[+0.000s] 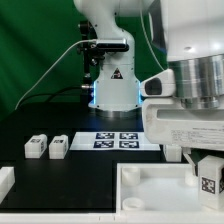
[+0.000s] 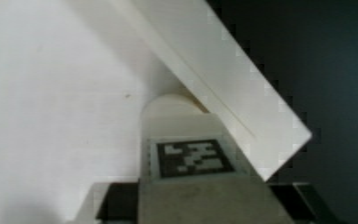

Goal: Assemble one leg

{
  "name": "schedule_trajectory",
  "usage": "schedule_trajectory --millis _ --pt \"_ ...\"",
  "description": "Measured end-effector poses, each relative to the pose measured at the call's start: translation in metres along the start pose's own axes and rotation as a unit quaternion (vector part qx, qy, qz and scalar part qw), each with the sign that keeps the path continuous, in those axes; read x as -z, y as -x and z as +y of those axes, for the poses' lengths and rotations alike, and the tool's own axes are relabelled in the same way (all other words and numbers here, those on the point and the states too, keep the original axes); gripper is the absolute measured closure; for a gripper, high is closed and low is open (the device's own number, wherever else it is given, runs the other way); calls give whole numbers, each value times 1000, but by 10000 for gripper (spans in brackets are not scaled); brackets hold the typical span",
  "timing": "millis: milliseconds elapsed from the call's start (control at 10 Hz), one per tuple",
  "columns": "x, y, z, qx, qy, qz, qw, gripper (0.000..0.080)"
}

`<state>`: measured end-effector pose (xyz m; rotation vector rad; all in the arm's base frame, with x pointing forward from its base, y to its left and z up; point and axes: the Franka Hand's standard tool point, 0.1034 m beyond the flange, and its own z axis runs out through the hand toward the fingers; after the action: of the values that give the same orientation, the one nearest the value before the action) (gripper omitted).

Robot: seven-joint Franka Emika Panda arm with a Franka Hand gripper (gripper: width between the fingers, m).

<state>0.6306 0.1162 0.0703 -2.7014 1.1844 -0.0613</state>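
My gripper [image 1: 204, 163] is shut on a leg [image 1: 209, 176], a small white blocky peg with a black-and-white tag, and holds it over the right corner of the white tray [image 1: 150, 178]. In the wrist view the leg [image 2: 194, 150] stands between my dark fingers [image 2: 123, 200], its rounded tip close against the tray's raised rim [image 2: 247, 90], with the tray floor [image 2: 51, 100] beside it. I cannot tell whether the tip touches the tray. Two more legs [image 1: 37, 146] [image 1: 59, 147] lie on the black table at the exterior view's left.
The marker board [image 1: 120, 139] lies flat behind the tray, in front of the robot base [image 1: 112, 85]. A white part [image 1: 5, 181] shows at the bottom left edge of the exterior view. Black table [image 2: 318, 50] shows beyond the tray rim.
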Motion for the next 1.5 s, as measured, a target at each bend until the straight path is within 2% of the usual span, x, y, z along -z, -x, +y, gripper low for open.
schedule_trajectory --millis 100,300,400,500,600,700,800,900,1000,1100,1200,1300,1500 --pt "0 0 1 -96 -5 -6 995 500" --pt "-4 6 0 -307 -28 -21 951 503" --pt "-3 3 1 -386 -47 -33 921 502" --pt "-3 3 2 -400 -53 -34 914 502" --pt "-3 4 1 -403 -52 -35 913 502" --pt "-4 4 2 -376 -53 -33 924 502" --pt "-4 4 2 -367 -53 -33 928 411" --pt "-4 5 3 -291 -48 -28 955 273" --pt "-4 5 3 -187 -38 -25 981 188" --pt "-2 11 0 -99 -15 -33 994 188" --pt "1 14 -6 -12 -3 -29 1000 158" --pt "0 10 -3 27 -7 -23 999 152" --pt "-1 9 -2 140 -4 -19 990 151"
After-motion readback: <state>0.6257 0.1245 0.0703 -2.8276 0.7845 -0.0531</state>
